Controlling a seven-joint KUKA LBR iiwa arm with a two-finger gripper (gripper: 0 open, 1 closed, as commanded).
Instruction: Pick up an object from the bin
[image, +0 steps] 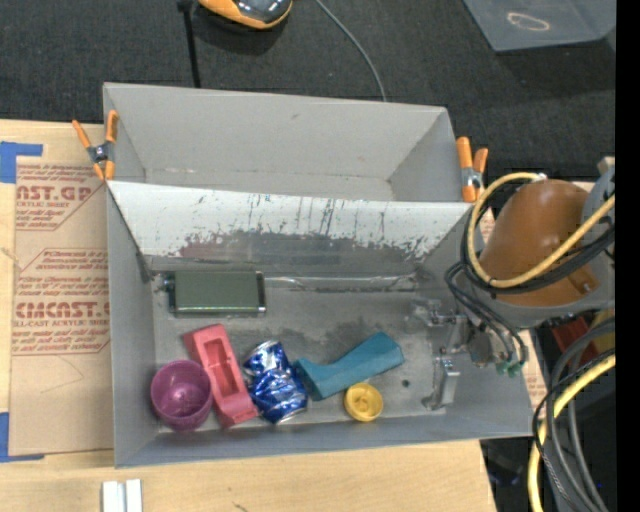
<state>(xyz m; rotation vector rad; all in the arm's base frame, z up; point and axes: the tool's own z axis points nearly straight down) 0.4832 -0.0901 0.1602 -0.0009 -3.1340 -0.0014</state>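
My gripper hangs at the bin's right side, near the front right corner, fingers pointing down with a wide gap and nothing between them. To its left lies a small yellow round cap on the bin floor. A teal angled piece rests just beyond the cap, stretching toward the middle. Neither touches the fingers.
Further left along the front lie a crumpled blue-and-silver drink can, a pink block and a purple cup. A grey-green flat box sits at the back left. The arm with its orange cover and cables fills the right edge.
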